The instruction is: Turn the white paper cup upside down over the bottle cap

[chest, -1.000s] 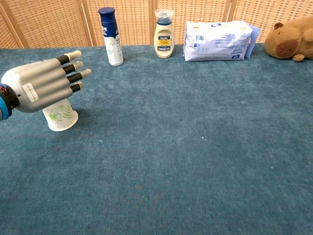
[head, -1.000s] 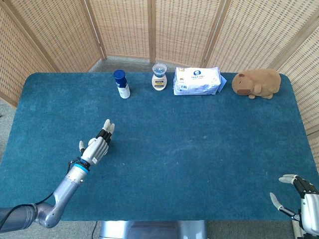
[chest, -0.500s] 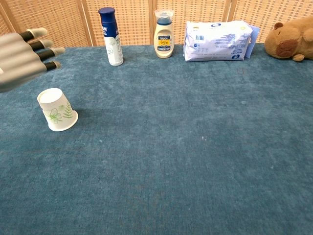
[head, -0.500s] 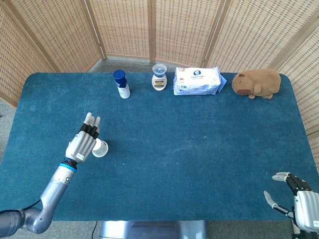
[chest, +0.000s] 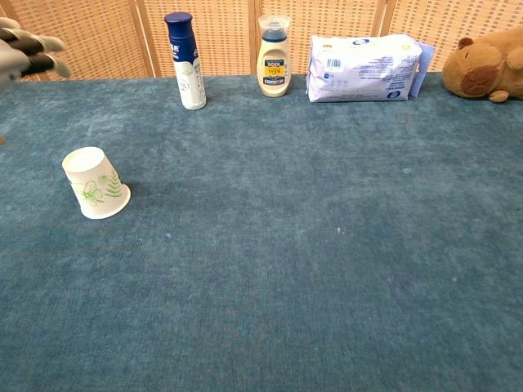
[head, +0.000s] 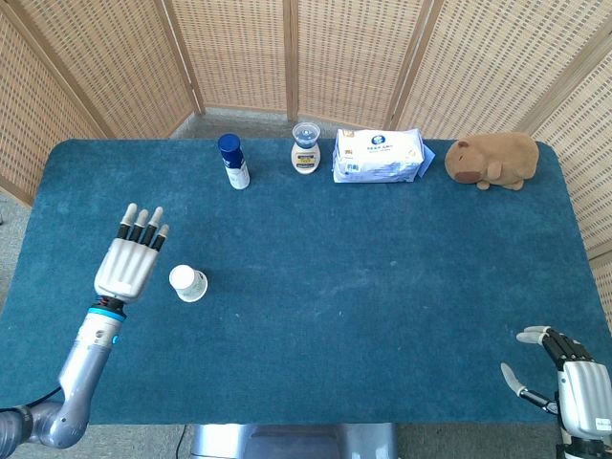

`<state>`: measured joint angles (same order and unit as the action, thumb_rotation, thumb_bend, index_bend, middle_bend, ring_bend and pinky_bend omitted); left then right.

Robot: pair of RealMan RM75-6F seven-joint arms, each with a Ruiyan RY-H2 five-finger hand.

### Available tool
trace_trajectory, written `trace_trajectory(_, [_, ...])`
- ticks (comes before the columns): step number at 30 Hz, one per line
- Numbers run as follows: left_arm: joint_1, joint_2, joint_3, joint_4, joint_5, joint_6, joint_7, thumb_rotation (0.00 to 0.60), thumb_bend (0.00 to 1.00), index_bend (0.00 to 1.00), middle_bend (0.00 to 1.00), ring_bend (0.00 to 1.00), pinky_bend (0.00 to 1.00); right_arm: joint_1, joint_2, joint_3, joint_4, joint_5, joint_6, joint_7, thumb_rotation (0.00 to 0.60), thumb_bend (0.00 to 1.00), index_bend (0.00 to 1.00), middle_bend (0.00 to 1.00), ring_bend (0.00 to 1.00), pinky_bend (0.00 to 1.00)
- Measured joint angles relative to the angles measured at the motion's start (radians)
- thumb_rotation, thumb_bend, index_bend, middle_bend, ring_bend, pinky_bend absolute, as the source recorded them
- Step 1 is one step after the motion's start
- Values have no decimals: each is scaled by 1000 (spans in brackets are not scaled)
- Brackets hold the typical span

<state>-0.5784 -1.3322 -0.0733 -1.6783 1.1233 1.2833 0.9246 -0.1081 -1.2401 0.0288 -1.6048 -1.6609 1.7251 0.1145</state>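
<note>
Left hand (head: 126, 265) flat, fingers straight and empty — right hand (head: 574, 381) loosely spread, empty.

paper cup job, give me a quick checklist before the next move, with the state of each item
1. White paper cup upside down, mouth on the table: ok.
2. Bottle cap under the cup: cannot tell, no cap shows in either view.
3. Left hand free of the cup, beside it with fingers apart: ok.
4. Right hand empty at the near table edge, far from the cup: ok.
5. Blue-capped bottle, yellow bottle, wipes pack and plush toy along the far edge, well clear of the cup: ok.
</note>
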Motion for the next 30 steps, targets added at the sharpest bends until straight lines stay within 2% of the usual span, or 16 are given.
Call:
trace_trajectory(8, [91,62,-47,-34,48,29,-508,600,138,138,48,0,37,15,11,2,-15,1,-23,-22,421,318,398,373,388,381])
trace_trajectory(11, [142,107,-47,-64,79,47,-648,600,133,138,48,0,39,21,16,3,-25,6,-37,-39,421,318,398,373,387,375])
trace_trajectory(16, [233,168,-27,-96,140,101,-809,600,131,138,52,0,72,35,26,9,-58,21,-65,-82,418,318,398,373,386,375])
trace_trajectory(24, [347,248,33,-127,210,152,-1053,600,132,142,75,0,86,58,47,13,-111,27,-103,-140,420,318,398,373,386,374])
trace_trajectory(26, [384,264,49,-125,232,180,-1097,600,132,142,77,0,86,62,49,12,-121,23,-108,-151,417,317,398,373,386,375])
trace_trajectory(30, [441,282,86,-108,286,242,-1098,600,131,143,80,0,86,65,56,8,-138,19,-113,-171,421,318,398,373,386,374])
